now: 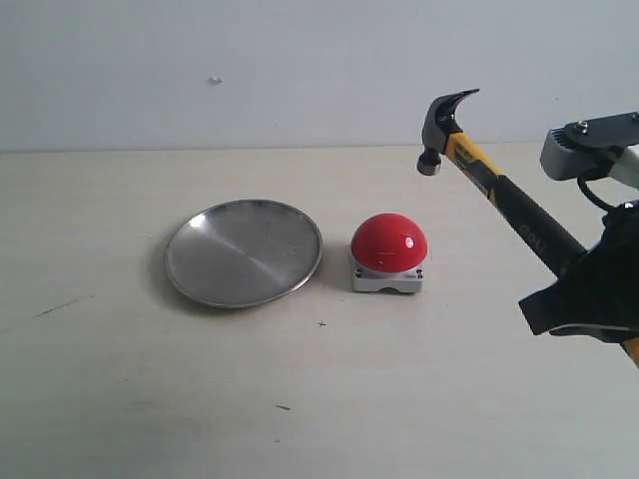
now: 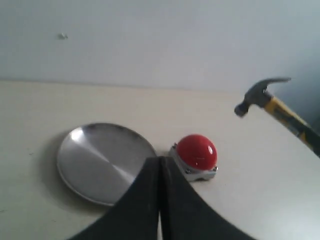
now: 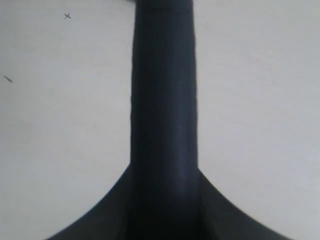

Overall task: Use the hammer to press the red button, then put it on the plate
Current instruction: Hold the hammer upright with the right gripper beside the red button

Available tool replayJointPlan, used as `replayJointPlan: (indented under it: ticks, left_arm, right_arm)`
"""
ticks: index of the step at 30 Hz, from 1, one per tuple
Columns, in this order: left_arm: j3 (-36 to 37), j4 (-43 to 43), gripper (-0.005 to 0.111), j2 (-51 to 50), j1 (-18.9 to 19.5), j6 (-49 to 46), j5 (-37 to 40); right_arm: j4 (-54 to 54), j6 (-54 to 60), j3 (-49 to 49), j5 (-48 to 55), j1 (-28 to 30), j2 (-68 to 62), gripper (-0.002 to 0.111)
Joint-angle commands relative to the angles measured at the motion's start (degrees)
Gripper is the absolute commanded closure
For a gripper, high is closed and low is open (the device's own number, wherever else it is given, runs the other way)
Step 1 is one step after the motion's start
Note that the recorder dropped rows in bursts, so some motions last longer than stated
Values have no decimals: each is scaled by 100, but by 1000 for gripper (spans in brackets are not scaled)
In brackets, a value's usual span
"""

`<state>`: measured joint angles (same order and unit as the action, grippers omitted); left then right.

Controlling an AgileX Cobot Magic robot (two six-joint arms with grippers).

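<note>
the hammer [image 1: 499,190] is up in the air, not touching anything. its dark head hangs above and to the right of the button [image 1: 388,242], well apart from it, and the handle slopes down and to the right into the right gripper [image 1: 589,289]. that gripper is clamped on the black lower part of the handle. in the right wrist view the handle [image 3: 164,100] runs straight out between the two fingers [image 3: 90,220], which sit against it on either side. the yellow butt end peeks out below the gripper at the frame edge.

the left gripper [image 2: 159,165] has its fingers pressed together with nothing between them. it hangs over the table [image 1: 150,399] on the near side of the plate [image 1: 244,252] and the button.

the button sits on its grey base just right of the plate, a small gap between them.

judging by looks, the hammer is stiff and head-heavy. held this far down the handle, the head has plenty of leverage and could twist or droop in the jaws, so the grip has to be firm. the black handle seems grippy enough. the red dome is glossy and rounded, so the head should meet its crown squarely or it may skid off. the small base may slide if pushed sideways. the plate looks light and slick, so the hammer should be laid down low and flat.
</note>
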<state>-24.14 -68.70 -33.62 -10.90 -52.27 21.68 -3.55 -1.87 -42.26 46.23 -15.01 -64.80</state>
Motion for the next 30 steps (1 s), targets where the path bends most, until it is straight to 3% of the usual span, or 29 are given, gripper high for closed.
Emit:
replayJointPlan:
  ticks: [1,8,13,20,30]
  left_arm:
    - [764,8,107,1395,33,372,-479]
    - [1412,1278,107,2844,33,1709,-434]
    - [1767,1242,107,3149,33,1871,-1021]
    - [2414,1257,107,3149,33,1871,-2347]
    - [2414,1260,107,3149,33,1772,-2118]
  right_arm:
    - [201,10,-43,-2,50,54,108]
    - [84,66,-33,100,36,65,108]
    - [-660,645,192,-477,36,-28,108]
    - [-689,784,192,-785,36,-420,108]
    - [-689,784,201,-1453,36,-634,108]
